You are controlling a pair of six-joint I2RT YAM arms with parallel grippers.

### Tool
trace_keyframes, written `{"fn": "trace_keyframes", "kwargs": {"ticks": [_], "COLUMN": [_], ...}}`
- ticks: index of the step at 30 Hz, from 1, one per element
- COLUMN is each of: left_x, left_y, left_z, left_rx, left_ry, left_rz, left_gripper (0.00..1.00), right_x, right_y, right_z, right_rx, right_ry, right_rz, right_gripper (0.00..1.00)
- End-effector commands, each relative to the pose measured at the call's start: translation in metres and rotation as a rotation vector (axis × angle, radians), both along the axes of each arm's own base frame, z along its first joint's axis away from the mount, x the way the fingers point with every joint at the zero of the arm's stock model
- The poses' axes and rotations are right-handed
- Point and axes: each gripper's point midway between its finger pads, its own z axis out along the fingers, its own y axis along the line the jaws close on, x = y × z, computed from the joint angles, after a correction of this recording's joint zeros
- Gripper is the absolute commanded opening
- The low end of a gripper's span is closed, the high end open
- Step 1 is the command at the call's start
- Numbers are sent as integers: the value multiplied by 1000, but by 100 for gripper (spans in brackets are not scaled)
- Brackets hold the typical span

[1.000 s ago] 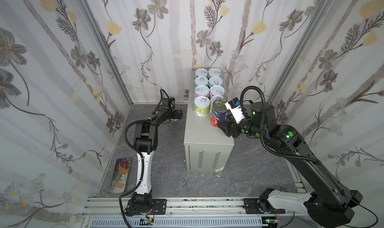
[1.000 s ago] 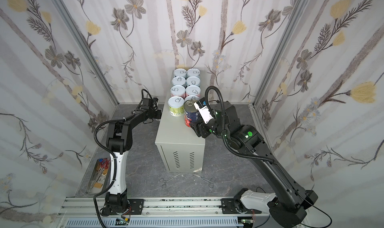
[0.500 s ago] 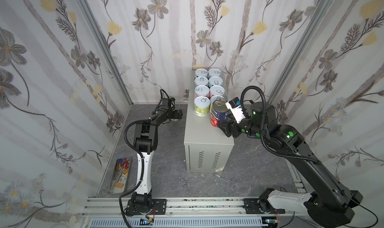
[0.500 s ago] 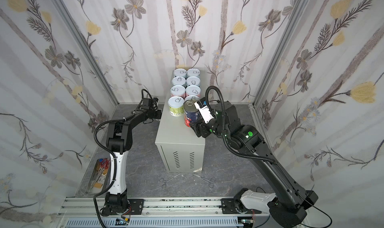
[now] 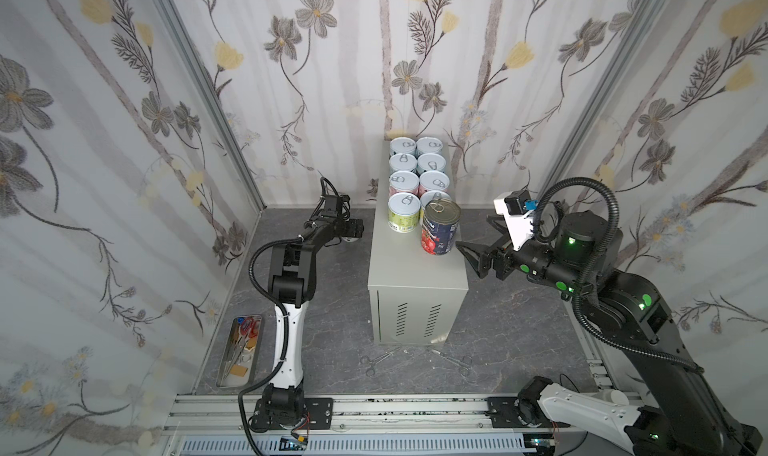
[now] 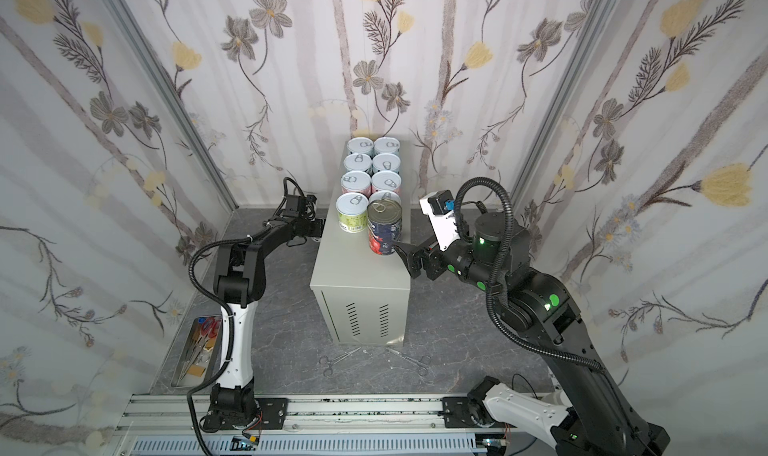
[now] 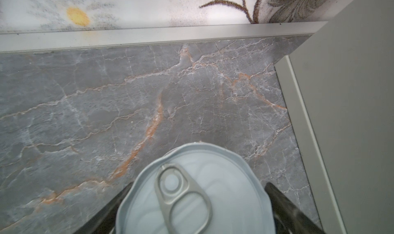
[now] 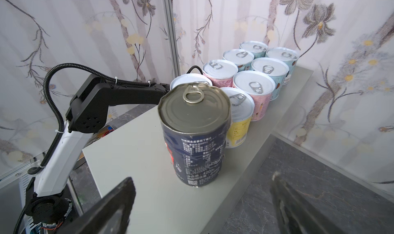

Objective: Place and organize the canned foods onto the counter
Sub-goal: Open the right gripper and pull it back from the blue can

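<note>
Now we find the right claw (image 5: 473, 242) spread wide, withdrawn from the tomato can (image 5: 439, 227) standing released on the tabletop (image 5: 415, 267); left claw (image 7: 196, 213) straddles a floor can (image 7: 191, 190), grip unconfirmed.

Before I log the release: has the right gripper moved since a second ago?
Yes. The right gripper has backed off rightward, jaws open, from the dark-blue can, which stands on the counter.

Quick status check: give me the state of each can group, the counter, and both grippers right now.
tall dark-blue can: upright on the counter, released.
eight short cans: upright in two rows, lids sealed.
ninth short can: upright on the floor between the left jaws.
counter: front part bare.
right gripper: open, clear of the tall can.
left gripper: low beside the counter, grip unclear.
</note>
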Motion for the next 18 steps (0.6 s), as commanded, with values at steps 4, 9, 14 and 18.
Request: {"fn": "trace_keyframes", "kwargs": {"ticks": [4, 9, 14, 18], "left_x": [-4, -10, -21, -29], "left_y": [0, 8, 13, 18], "left_z": [-8, -10, -4, 4], "left_rx": [7, 65, 91, 99], "left_ry": [42, 54, 41, 26], "left_rz": [28, 53, 49, 59], "left_gripper": [85, 80, 74, 69], "right_x": [1, 1, 5, 17], "right_y": [-14, -20, -34, -53], "right_z": [9, 13, 24, 39], "right_rx": [9, -7, -16, -2], "right_ry": [-63, -95, -179, -237], "right_rz": [-60, -80, -154, -259], "right_gripper": [99, 99, 100, 100]}}
